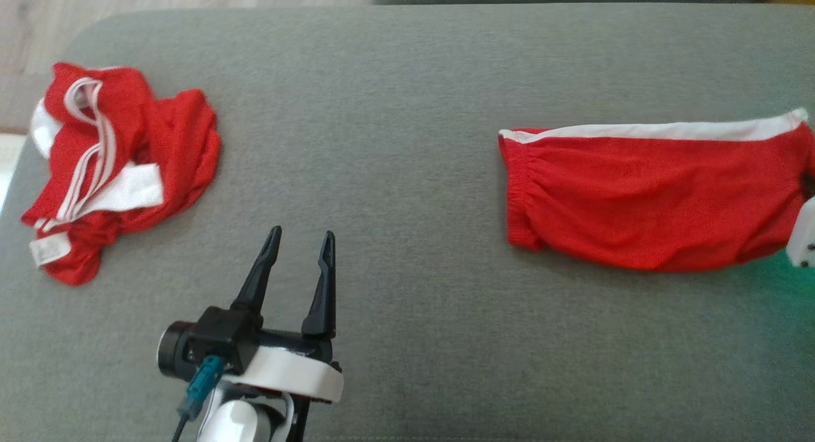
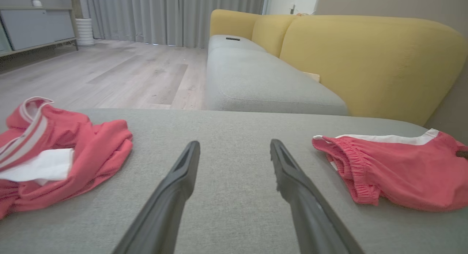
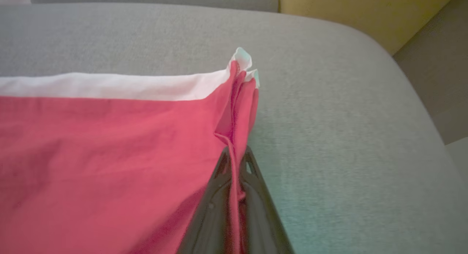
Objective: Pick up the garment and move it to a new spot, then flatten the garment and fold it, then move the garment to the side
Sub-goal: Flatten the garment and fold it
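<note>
Pinching red garment (image 3: 109,155), right fingers (image 3: 214,217) closed

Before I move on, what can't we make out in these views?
- Head view: the right edge cuts off the folded garment's far end and the grip there.
- Right wrist view: cloth hides the right gripper's pads; layers pinched unclear.
- Left wrist view: the crumpled garment runs past the left edge; the dark thing on the sofa is too small.
</note>
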### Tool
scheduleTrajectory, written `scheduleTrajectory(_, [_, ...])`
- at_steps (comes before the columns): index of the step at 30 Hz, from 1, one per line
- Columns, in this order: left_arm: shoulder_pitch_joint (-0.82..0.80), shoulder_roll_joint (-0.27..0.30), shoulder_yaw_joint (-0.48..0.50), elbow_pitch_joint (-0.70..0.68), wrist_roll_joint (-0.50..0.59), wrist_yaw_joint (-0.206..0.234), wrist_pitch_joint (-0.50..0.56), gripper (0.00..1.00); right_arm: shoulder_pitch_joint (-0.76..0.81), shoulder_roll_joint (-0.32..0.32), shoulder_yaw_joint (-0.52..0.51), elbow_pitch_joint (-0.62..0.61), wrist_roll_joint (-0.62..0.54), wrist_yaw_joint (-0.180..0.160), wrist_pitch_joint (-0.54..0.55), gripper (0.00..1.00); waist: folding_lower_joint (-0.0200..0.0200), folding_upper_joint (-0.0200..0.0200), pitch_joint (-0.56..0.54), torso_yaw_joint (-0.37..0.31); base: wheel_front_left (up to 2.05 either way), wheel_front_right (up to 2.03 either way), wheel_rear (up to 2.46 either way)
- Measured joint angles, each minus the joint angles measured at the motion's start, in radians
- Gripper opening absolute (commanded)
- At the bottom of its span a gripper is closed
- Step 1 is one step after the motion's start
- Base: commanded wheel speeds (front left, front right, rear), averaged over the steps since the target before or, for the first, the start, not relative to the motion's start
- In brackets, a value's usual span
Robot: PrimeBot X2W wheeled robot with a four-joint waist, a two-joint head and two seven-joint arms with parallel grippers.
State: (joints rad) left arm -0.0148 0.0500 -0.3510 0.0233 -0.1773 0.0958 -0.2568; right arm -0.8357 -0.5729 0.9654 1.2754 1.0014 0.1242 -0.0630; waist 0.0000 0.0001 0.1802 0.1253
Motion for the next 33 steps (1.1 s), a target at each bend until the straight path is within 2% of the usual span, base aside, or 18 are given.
scheduleTrajectory(6, [0.000,0.000,-0.006,0.016,0.000,0.000,0.000,1.00,-0.054,0.012,0.003,-0.006,-0.013,0.000,-0.028,0.00,0.0000,0.0000,-0.022,-0.040,0.00,0.00,0.00])
scheduleTrajectory(15, [0.025,0.000,-0.018,0.047,0.000,-0.009,0.000,1.00,-0.064,0.104,0.021,-0.120,-0.017,0.000,-0.053,0.00,0.0000,0.0000,-0.099,-0.047,0.00,0.00,0.00])
scheduleTrajectory(27, [0.073,0.001,-0.028,0.065,-0.003,-0.003,0.000,1.00,-0.049,0.239,0.028,-0.227,-0.014,0.000,-0.054,0.00,0.0000,0.0000,-0.147,0.041,0.00,0.00,0.00])
scheduleTrajectory(33, [0.077,0.002,-0.028,0.073,-0.013,0.001,0.000,1.00,0.006,0.308,0.033,-0.255,-0.014,0.000,-0.016,0.00,0.0000,0.0000,-0.144,0.083,0.00,0.00,0.00])
